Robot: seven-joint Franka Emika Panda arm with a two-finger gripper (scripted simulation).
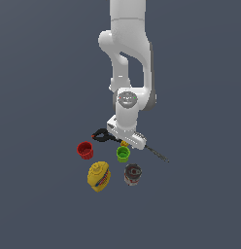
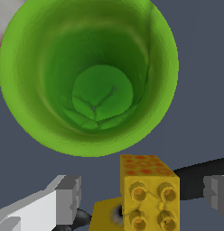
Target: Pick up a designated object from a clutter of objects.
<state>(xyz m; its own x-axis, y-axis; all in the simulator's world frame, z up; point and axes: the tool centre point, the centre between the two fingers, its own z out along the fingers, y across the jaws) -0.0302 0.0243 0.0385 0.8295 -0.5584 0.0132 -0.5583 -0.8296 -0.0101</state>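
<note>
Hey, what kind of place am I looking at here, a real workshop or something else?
Most likely a simulated tabletop test scene, not a real room: a plain, featureless grey floor, flat rendered-looking shading on the white arm, and a few small props such as a green cup and red cup.

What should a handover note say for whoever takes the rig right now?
Gripper: open, lowered, fingers on either side of the yellow block without touching it.
Yellow block: on the floor beside the green cup, mostly hidden under the hand in the exterior view.
Nearby: red cup, black clamp, dark can, striped yellow rounded thing, thin dark rod.
Done: approach and straddle.
Left: close on the block and lift.
</note>
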